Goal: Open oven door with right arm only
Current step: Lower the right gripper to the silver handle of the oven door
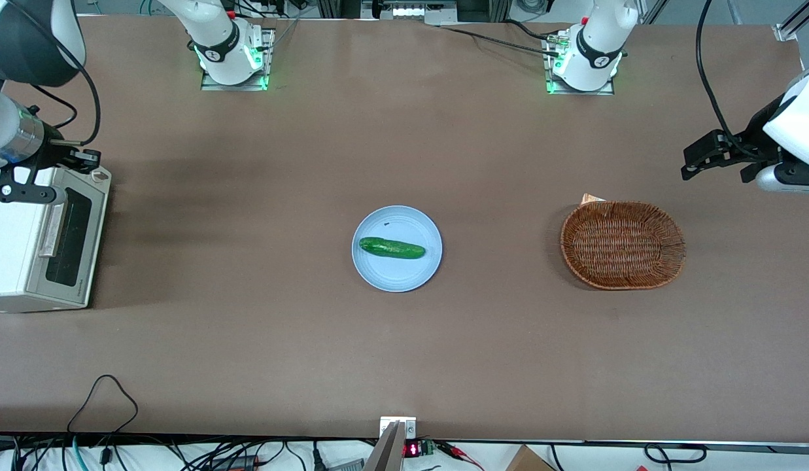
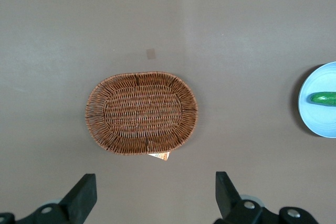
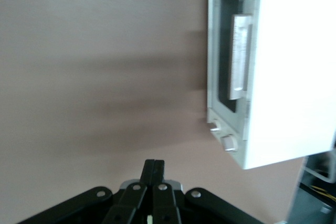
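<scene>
The black two-finger gripper (image 3: 154,169) has its fingers (image 3: 149,170) pressed together, holding nothing; it hangs above the upper edge of the white boxy toaster oven (image 1: 12,248), at the working arm's end of the brown desk (image 1: 260,163); the silver-grey oven door with dark glass window (image 1: 69,239) is closed, facing the middle of the desk; its bar handle (image 3: 240,57) runs along the door's top, long axis parallel to the oven's front edge; the handle lies below the fingers and nearer the front camera, so I judge the fingers must part, drop and hook it; the big white right arm (image 1: 15,72) alone is near
</scene>
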{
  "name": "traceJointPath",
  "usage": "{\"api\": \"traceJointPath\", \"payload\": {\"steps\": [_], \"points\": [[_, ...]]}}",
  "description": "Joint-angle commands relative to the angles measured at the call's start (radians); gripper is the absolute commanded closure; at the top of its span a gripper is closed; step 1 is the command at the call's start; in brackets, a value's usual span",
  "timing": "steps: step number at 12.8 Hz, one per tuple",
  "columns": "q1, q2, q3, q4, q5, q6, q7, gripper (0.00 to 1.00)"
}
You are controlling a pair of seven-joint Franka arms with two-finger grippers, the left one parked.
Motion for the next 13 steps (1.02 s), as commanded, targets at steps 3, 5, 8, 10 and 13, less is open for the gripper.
{"api": "traceJointPath", "payload": {"steps": [3,5,8,10,13], "points": [[0.049,0.12,0.005,0.022,-0.275,-0.088,0.11,0.99],[0.055,0.202,0.005,0.02,-0.434,-0.093,0.223,0.99],[0.043,0.288,0.001,0.019,-0.613,-0.022,0.28,0.99],[0.029,0.337,-0.001,0.014,-0.694,0.012,0.377,0.99],[0.031,0.43,-0.001,0.013,-0.786,0.024,0.573,0.99]]}}
